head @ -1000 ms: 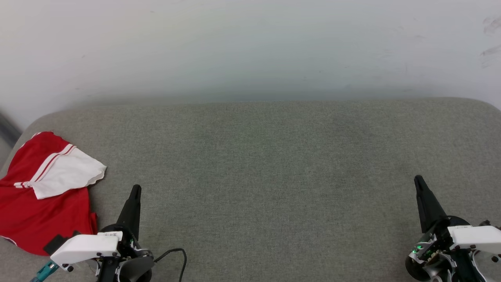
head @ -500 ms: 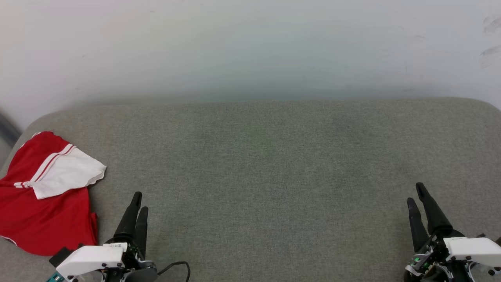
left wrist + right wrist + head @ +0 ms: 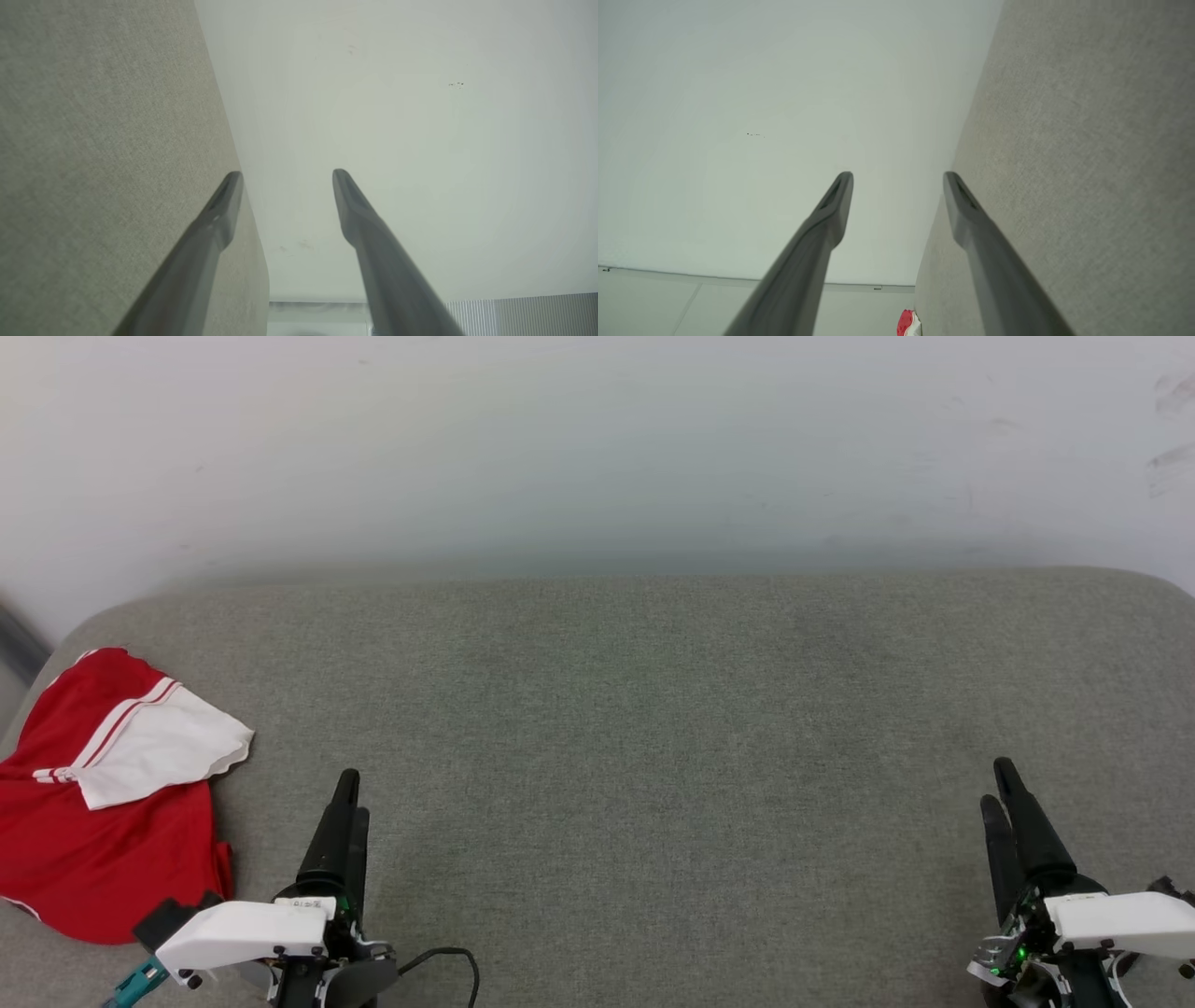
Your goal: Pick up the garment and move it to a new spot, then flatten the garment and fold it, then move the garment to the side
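Both sets of jaws stood spread and empty. The left gripper point(image 3: 353, 791) hung near the jersey point(image 3: 89, 845), which lay crumpled at the left edge of the grey cushion point(image 3: 653, 709); the right gripper point(image 3: 997, 782) was well apart. Soft, light and limp, the jersey probably wanted pinching at a hem.

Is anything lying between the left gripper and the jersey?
Nothing visible does. The jersey lies crumpled at the left end of the cushion. The left gripper, jaws open, sits just to the jersey's right, with bare grey fabric between them.
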Motion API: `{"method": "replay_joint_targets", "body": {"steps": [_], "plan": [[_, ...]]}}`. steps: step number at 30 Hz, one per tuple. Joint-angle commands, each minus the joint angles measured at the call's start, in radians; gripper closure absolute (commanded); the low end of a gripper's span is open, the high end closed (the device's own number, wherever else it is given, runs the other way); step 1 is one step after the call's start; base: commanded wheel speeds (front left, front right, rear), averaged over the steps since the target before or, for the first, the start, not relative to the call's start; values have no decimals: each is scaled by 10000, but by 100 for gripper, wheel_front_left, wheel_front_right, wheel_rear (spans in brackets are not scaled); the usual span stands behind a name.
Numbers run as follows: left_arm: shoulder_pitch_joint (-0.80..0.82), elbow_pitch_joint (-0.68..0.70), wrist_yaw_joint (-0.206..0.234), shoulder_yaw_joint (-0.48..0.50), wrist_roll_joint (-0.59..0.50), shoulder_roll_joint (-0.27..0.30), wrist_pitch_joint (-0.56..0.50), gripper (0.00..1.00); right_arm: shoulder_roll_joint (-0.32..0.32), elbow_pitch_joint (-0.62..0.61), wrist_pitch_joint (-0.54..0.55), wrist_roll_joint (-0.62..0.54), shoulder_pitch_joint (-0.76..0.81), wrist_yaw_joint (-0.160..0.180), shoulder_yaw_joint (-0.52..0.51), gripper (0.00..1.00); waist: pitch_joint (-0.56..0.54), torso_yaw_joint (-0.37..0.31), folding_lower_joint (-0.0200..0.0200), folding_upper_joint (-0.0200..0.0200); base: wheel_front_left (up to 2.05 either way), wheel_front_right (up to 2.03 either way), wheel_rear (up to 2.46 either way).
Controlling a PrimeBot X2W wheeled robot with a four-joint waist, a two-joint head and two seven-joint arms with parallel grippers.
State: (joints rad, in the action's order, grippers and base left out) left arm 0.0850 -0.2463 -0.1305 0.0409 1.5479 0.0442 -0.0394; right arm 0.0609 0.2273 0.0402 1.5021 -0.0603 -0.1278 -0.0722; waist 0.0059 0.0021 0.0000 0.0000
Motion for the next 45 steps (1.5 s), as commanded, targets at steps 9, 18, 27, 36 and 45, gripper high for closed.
{"method": "replay_joint_targets", "body": {"steps": [9,18,27,36,45], "plan": [[396,270,-2,-235,-1763,38,440,0,110,-413,-447,-2186,-104,-18,114,0,-3,44,0,0,0,0,0],[427,461,107,-494,-4059,42,791,0,103,-568,-798,-4671,-52,-21,171,0,-6,81,0,0,0,0,0],[441,563,305,-912,-6518,47,1104,0,24,-744,-1089,-6766,-44,-23,120,0,11,116,0,0,0,0,0],[446,581,470,-1147,-8191,51,1397,0,-12,-1017,-1215,-8393,27,-24,235,0,17,172,0,0,0,0,0],[458,460,619,-1421,-9714,84,1722,0,-33,-1339,-1231,-10021,150,-27,334,0,4,221,0,0,0,0,0]]}}
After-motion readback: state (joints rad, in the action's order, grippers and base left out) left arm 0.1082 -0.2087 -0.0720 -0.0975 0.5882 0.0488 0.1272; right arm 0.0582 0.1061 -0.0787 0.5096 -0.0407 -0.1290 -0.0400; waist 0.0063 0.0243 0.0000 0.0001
